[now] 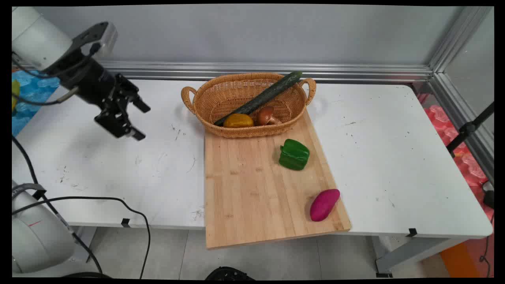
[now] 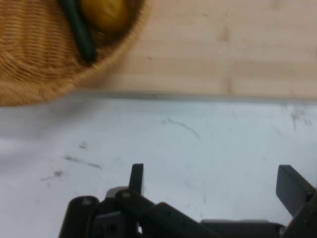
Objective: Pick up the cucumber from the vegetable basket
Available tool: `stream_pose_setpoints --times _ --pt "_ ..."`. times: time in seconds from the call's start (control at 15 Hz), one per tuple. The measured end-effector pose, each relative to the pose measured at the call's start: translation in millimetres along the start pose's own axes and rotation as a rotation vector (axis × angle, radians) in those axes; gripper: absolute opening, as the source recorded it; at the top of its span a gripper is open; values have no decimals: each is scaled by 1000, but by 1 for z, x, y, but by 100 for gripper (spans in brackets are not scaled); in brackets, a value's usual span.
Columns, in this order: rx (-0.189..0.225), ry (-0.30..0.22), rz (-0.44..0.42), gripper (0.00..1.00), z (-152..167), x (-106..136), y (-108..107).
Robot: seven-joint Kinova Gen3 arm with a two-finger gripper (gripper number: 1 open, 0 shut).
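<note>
- Main view: a cutting board [image 1: 252, 189] overhangs the bench [image 1: 394, 157] edge, carrying a purple sweet potato [image 1: 324, 204] and green pepper [image 1: 294, 154]; the basket [image 1: 221, 100] holds cucumber [image 1: 260, 97], mushroom [image 1: 267, 115] and a yellow piece [image 1: 238, 120].
- Hand view: the end effector [image 2: 213, 186] hangs empty, fingers spread, above bare bench beside the basket.

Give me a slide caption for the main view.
Open, empty claw hovers left of a wicker basket holding cucumber, mushroom and yellow vegetable; green pepper and purple sweet potato lie on the cutting board.
</note>
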Motion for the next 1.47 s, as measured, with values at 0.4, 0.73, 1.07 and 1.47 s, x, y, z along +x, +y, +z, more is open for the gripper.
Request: stream_pose_setpoints --times 0.4,0.73,1.07,1.47 --pt "69 71 -124 100 8 38 -35" --pt "119 123 -213 100 27 85 -73" --pt "145 153 -255 100 60 123 -103" --pt "152 164 -283 100 117 166 -133"
